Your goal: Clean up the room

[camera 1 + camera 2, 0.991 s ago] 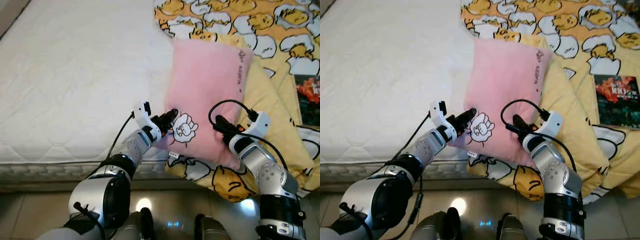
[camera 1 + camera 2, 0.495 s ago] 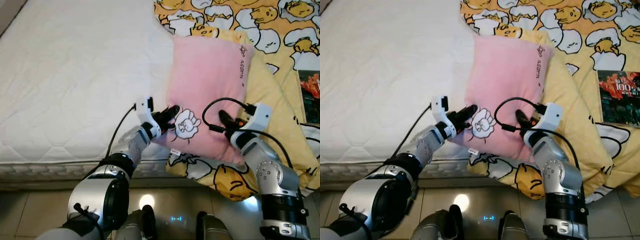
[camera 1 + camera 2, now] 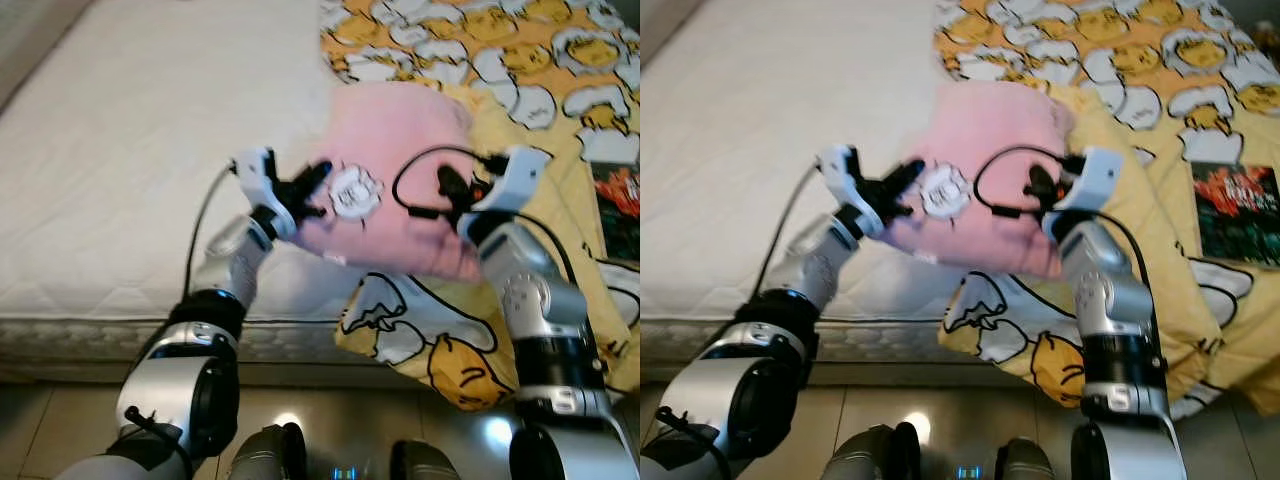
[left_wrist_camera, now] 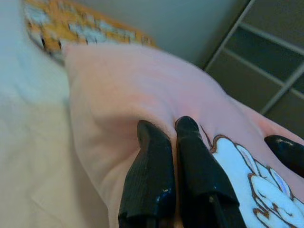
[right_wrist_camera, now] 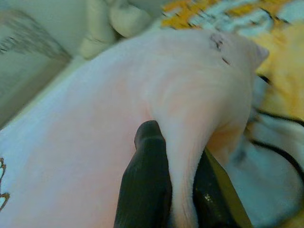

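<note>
Pink pillow [image 3: 400, 200] held between my two grippers over bed edge, long axis running away from me; left gripper [image 3: 310, 190] pinching near-left corner, right gripper [image 3: 447, 190] clamped on right edge fold, white mattress [image 3: 150, 150] to left

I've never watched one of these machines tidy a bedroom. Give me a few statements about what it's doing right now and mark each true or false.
1. Both claws grip the pink pillow. True: the left claw pinches its left edge, the right claw its right edge.
2. The pillow is blue. False: it is pink, with a white cartoon patch.
3. A yellow quilt with a cartoon print lies on the bed. True.
4. The mattress is covered in toys. False: its white surface is bare on the robot's left.
5. A book lies on the quilt to the robot's right. True.
</note>
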### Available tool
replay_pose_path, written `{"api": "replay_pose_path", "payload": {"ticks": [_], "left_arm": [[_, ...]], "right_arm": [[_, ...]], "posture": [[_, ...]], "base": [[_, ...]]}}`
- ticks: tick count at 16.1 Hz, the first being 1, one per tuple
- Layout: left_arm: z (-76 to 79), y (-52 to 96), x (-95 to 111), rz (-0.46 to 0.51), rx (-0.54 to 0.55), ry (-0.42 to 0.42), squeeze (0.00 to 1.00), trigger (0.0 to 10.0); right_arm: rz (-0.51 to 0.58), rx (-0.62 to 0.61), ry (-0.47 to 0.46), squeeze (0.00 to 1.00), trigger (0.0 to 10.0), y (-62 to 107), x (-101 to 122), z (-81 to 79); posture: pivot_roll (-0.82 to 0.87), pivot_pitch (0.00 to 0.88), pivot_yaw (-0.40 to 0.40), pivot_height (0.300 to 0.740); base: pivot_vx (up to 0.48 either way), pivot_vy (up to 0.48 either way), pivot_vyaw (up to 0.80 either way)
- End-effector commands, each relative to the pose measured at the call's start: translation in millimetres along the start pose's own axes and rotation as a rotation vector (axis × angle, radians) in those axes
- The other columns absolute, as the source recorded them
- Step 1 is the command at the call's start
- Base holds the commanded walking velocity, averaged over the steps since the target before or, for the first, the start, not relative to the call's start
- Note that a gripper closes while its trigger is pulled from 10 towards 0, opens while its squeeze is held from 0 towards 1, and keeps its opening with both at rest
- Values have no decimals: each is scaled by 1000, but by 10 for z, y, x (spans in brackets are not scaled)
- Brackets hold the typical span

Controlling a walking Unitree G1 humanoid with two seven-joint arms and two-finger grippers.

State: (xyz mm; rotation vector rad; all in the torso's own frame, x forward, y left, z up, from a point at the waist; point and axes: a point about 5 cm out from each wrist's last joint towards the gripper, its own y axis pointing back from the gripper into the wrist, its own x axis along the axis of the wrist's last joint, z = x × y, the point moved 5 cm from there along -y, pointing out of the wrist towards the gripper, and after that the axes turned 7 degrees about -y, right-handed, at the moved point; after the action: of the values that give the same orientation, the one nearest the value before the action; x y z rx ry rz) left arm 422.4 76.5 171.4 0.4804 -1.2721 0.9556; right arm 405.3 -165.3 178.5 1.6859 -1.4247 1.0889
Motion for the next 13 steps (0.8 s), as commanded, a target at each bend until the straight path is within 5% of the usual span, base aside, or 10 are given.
{"api": "replay_pose_path", "payload": {"ticks": [1,3,4,5,10,13], "left_arm": [[-105,2,300,85,22,-32,0,0],[-73,-21,396,85,14,-118,0,0],[-146,84,410,67,48,-234,0,0],[-194,150,408,63,66,-264,0,0],[-353,393,181,2,158,-288,0,0],[-383,495,-1,-34,234,-267,0,0]], "right_arm": [[85,-6,12,0,0,-9,221,18],[113,9,38,0,0,-45,314,-52],[127,1,107,0,0,-15,342,-46],[137,-6,122,0,0,14,351,-25],[37,-113,218,0,0,215,-71,352],[-2,-94,317,0,0,254,-220,375]], "posture": [[-108,0,88,740],[-97,0,87,740],[-91,0,75,740],[-92,0,74,740],[-81,0,44,740],[-84,0,40,740]], "base": [[0,0,0],[0,0,0],[0,0,0],[0,0,0],[0,334,81],[0,480,0]]}}
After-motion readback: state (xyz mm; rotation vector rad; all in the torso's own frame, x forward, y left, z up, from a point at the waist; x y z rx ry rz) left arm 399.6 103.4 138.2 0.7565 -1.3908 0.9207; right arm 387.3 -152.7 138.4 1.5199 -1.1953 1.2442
